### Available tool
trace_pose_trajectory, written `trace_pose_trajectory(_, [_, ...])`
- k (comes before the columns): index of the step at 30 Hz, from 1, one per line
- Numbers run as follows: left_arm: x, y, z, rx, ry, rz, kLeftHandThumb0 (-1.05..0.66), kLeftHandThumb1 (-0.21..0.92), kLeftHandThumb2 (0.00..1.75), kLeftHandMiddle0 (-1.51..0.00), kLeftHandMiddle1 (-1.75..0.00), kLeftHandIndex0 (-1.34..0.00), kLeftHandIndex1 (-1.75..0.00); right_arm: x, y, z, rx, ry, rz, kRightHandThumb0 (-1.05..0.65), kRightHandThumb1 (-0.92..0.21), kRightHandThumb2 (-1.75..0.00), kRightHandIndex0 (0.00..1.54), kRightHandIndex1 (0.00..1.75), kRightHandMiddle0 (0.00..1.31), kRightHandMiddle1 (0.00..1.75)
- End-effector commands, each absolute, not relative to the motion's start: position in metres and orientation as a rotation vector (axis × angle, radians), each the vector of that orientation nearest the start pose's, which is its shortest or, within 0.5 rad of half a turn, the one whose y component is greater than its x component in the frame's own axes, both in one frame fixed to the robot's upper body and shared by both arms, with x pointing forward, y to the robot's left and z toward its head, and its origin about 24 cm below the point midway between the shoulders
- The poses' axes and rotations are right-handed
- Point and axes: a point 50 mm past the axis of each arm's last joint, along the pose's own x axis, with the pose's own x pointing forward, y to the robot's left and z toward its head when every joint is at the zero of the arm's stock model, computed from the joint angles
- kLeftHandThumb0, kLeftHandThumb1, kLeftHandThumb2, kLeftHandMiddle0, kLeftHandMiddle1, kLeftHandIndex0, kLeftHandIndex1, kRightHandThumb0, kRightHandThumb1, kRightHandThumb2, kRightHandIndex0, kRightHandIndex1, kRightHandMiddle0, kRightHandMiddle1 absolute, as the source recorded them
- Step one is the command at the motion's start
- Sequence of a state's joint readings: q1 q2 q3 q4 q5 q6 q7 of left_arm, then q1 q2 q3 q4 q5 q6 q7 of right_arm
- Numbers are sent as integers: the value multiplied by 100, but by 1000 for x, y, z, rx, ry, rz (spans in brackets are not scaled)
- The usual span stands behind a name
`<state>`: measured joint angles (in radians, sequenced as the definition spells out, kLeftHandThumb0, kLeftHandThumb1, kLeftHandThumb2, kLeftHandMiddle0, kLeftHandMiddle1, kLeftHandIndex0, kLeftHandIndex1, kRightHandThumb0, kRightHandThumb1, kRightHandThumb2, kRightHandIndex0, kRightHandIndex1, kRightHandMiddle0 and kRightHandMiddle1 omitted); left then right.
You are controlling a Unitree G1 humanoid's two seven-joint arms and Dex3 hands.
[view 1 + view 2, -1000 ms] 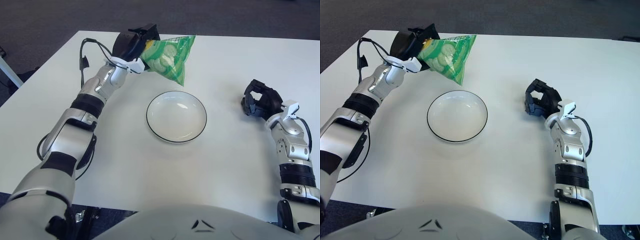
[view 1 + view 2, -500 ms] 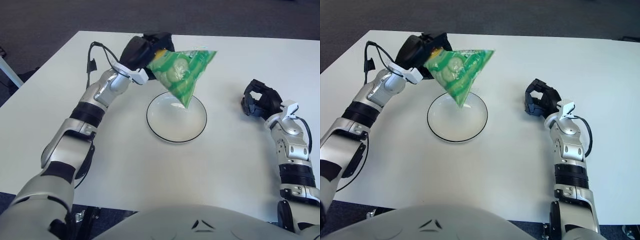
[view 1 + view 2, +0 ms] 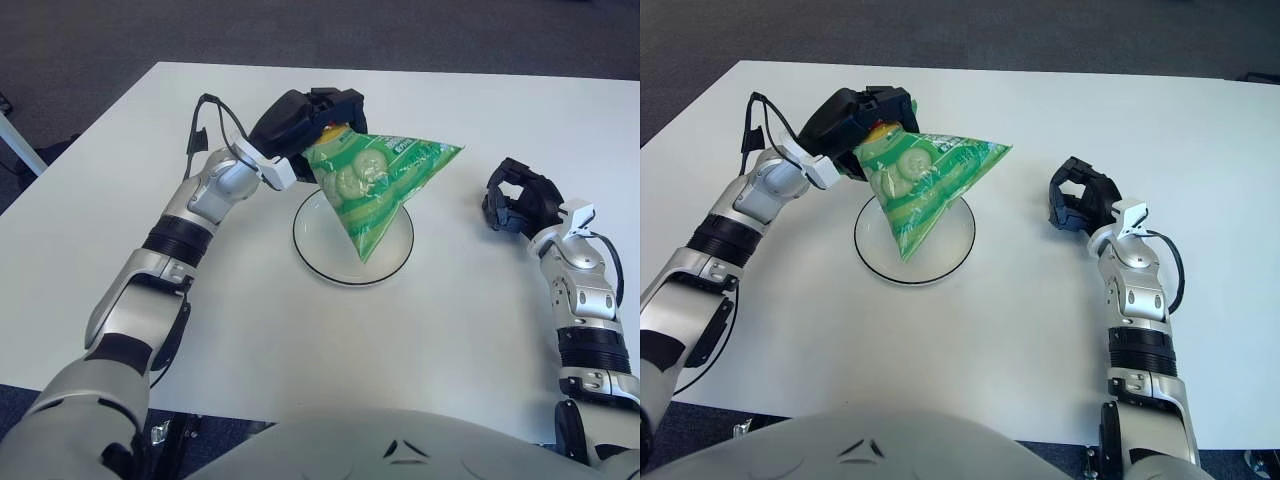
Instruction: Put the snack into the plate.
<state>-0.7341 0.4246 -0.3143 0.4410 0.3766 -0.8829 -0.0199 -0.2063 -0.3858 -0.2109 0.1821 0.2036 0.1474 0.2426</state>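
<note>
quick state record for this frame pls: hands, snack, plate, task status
left hand: shut on the green snack bag, above the plate's far-left rim
right hand: idle, shows right of the plate, holds nothing
green snack bag: held by one corner, hanging over the plate, lower tip pointing down at it
plate: white with dark rim, mid-table
white table: bears the plate
task status: bag over the plate, not yet released

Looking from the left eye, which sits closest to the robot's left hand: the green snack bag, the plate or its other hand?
1. Snack bag, held in the left hand.
2. Plate, just below it.
3. Right hand, far right.
</note>
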Motion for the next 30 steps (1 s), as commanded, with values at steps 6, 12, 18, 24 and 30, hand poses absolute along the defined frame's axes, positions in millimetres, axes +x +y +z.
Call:
trace_pose_trajectory(6, [308,92,192,834,-1119,-656,0,-2,167,-90,-164,-64,-175,277,-261,43,-110,230,22,-46,-39,-122,123,175,55,175])
trace_pose_trajectory(12, [304,87,188,860,-1137,-677,0,-2,167,-89,-166,-64,-175,277,-260,43,-112,233,28,-46,-39,-123,124,175,56,175])
trace_pose_trajectory(18, [302,83,177,940,-1105,-714,0,-2,168,-89,-167,-63,-175,277,-260,43,-106,233,33,-46,-39,-123,124,175,56,175])
trace_pose_trajectory(24, [301,82,166,977,-1083,-753,0,0,166,-88,-167,-62,-175,276,-260,43,-101,230,34,-46,-39,-123,124,175,56,175])
trace_pose_trajectory(30, [301,81,161,1031,-1104,-776,0,2,164,-86,-168,-60,-175,277,-259,43,-105,228,35,-46,-39,-123,125,175,56,175])
